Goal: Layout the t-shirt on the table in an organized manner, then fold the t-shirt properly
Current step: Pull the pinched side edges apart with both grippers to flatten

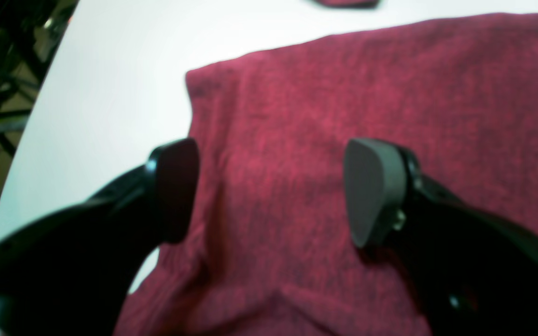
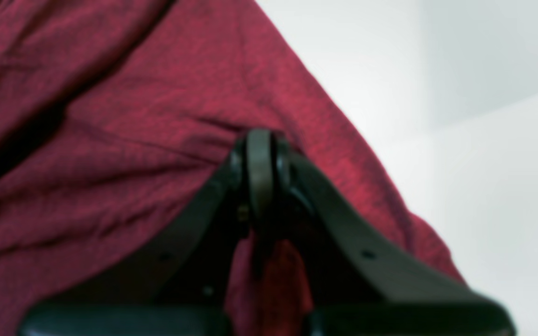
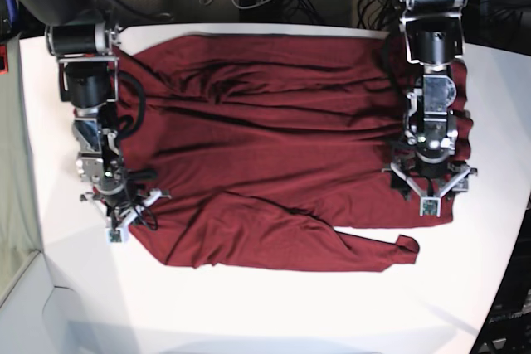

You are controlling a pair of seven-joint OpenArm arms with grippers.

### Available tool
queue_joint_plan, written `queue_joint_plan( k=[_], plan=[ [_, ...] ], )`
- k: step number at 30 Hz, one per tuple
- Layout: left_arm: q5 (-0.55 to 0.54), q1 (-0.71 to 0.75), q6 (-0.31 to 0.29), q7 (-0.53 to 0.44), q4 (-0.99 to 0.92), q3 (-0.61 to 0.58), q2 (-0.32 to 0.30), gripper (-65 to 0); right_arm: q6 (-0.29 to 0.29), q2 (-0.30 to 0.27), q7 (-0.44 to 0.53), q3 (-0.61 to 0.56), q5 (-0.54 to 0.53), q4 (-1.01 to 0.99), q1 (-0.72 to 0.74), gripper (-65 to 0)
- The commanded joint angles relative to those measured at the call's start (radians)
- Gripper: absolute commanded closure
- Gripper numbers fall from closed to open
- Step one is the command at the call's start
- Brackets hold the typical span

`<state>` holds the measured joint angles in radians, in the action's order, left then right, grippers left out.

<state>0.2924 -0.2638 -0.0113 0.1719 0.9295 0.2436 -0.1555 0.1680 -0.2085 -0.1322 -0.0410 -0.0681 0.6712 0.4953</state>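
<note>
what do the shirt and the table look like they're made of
The t-shirt: thin, soft knit, probably cotton or a blend; matte, heathered maroon, draping into loose wrinkles. The table: smooth, hard white surface, possibly laminate or painted board; it shows soft shadows and no grain.

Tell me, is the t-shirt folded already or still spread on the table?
Mostly spread, not neatly folded. The t-shirt lies open and wrinkled across the table, with one part near its lower edge doubled over.

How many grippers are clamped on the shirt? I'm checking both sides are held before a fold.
1. The right gripper is shut on the t-shirt edge; the left gripper hangs open above it.
</note>
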Motion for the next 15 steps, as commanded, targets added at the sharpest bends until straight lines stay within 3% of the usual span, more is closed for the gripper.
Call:
queue_joint_plan(
  k=[1,10,15],
  plan=[
    [0.004,-0.032,0.006,-0.021,0.013,-0.013,-0.008,-47.1,-0.003,-0.018,0.013,0.003,0.003,-0.008,0.03,0.0],
    [0.0,-0.182,0.01,-0.025,-0.168,-0.085,-0.003,-47.0,-0.003,-0.087,0.188,0.005,0.004,-0.248,0.127,0.0],
    [0.0,-0.286,0.014,-0.166,-0.364,-0.094,-0.002,-47.1,-0.003,-0.093,0.219,0.003,0.004,-0.27,0.154,0.0]
  ],
)
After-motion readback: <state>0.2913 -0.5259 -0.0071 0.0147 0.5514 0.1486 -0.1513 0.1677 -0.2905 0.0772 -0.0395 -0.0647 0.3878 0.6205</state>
